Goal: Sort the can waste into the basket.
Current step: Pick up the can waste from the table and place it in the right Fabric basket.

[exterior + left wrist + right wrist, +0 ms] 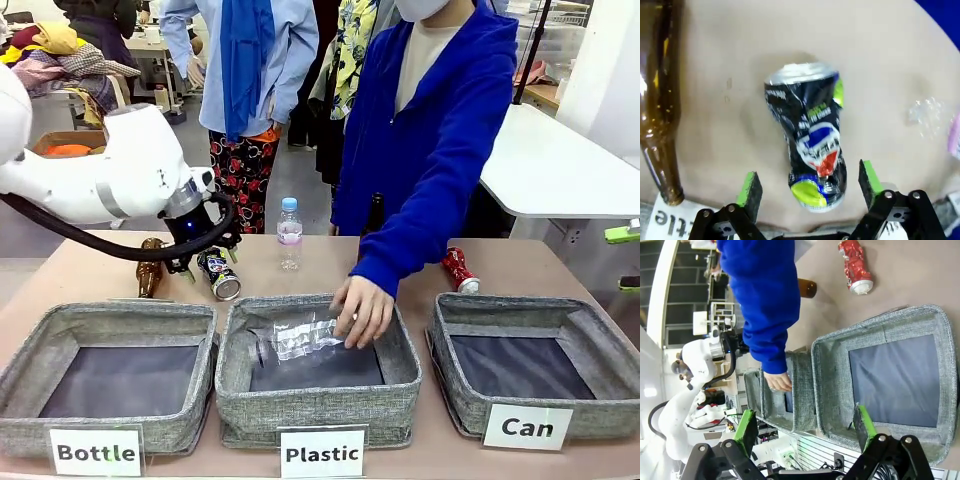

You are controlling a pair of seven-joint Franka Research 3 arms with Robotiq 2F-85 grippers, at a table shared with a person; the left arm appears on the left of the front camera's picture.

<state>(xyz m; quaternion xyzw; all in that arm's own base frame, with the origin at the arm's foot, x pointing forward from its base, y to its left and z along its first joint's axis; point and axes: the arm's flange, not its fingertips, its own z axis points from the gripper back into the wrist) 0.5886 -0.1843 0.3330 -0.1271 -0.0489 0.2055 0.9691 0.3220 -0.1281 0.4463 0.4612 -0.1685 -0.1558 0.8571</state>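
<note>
Crushed black metal drink can with coloured print [807,145] lies on its side on the tan table [880,60], at about ten o'clock from the grey woven basket labelled "Plastic" [318,400]. The left gripper [810,187] hangs over one end of it, green pads spread apart with a gap on each side, clamping nothing. A brown glass bottle [660,100] lies at the can's nine o'clock. The right gripper [806,430] hovers above the square grey woven basket labelled "Can" [530,305], jaws apart and empty. A dented red can [460,270] lies at that basket's eleven o'clock. A person's hand [362,310] rests in the Plastic basket.

Likely trouble: the pads may slip off the can's buckled end. The carry could also clip the person's outstretched arm, which crosses the route.
</note>
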